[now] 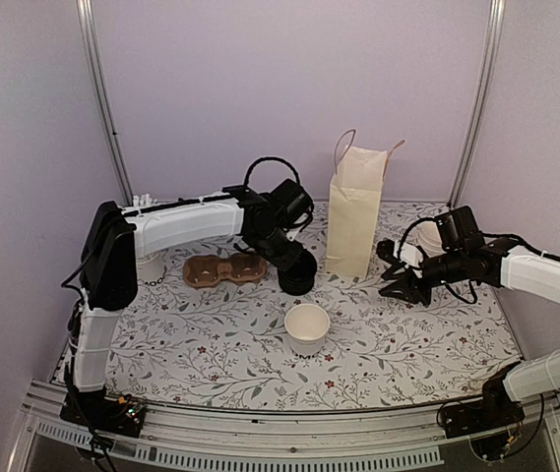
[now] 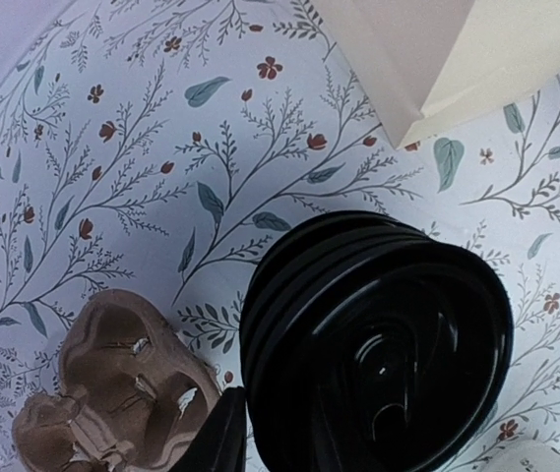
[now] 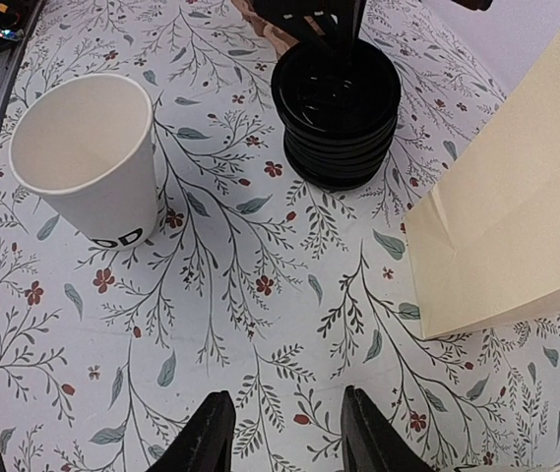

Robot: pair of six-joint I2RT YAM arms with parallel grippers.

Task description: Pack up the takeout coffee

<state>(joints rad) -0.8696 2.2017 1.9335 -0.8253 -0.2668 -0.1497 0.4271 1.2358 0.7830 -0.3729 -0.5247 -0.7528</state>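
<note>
Takeout coffee cup [image 1: 307,327]: upright, lidless, mid-table [image 1: 211,344], dark lettering near base. Left gripper [image 1: 289,254]: lowered onto black lid stack [image 1: 297,280]; jaws closing, hold on lid cannot be told. Right gripper [image 3: 280,433]: fingers parted, empty, low beside paper bag [image 1: 353,211]. Cardboard carrier [image 1: 222,269]: left of stack.

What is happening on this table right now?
The left gripper is down at a stack of black lids, beside a cardboard carrier. The white cup stands lidless in front of them, not yet packed. The right gripper hovers open and empty near the upright paper bag.
</note>
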